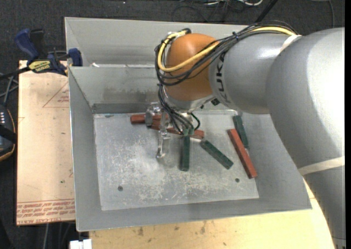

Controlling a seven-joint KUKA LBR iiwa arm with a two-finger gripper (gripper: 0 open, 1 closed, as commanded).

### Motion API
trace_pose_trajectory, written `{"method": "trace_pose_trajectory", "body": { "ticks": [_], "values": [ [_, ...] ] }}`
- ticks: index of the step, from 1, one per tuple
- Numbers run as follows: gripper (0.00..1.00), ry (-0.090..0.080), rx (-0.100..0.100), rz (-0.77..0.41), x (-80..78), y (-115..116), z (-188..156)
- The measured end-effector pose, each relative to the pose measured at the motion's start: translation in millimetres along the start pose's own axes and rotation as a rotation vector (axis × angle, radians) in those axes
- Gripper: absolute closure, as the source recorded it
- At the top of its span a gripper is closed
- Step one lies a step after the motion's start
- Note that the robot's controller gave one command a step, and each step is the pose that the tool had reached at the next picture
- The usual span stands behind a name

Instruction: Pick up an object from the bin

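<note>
The scuffed grey floor of the bin is lying mostly bare, with a few slim bars gathering near its middle. The gripper is hanging low over that floor beneath the wrist's orange cover (whether it is released or clenched I cannot tell, and nothing is showing in its grasp). Nearest to it, just beside it on the arm's side, a dark green bar is lying flat. Its long axis is running toward and away from the camera, alongside the gripper rather than under it. As I judge it, the coming move is turning on a short sideways shift toward the arm, with the grasp set across that bar's narrow width. Just behind the gripper, a red-brown bar is lying crosswise, one end going under the wrist. Farther off on the arm's side, a second green bar and a long red bar are lying slanted, well apart from the gripper.
</note>
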State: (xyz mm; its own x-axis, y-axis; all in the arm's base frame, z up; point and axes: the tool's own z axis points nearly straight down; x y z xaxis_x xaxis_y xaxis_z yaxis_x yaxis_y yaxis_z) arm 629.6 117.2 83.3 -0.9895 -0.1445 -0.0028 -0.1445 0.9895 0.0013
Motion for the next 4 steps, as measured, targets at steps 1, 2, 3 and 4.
{"method": "trace_pose_trajectory", "body": {
  "ticks": [1,2,3,4],
  "values": [
    [0.00,0.001,0.000,0.232,-2.3,-9.6,-21.0],
    [0.00,0.001,0.001,0.321,-1.4,-27.4,-7.3],
    [1.00,-0.002,-0.002,0.386,3.8,-69.7,10.5],
    [1.00,-0.003,-0.002,0.386,3.7,-70.6,10.7]
  ]
}}
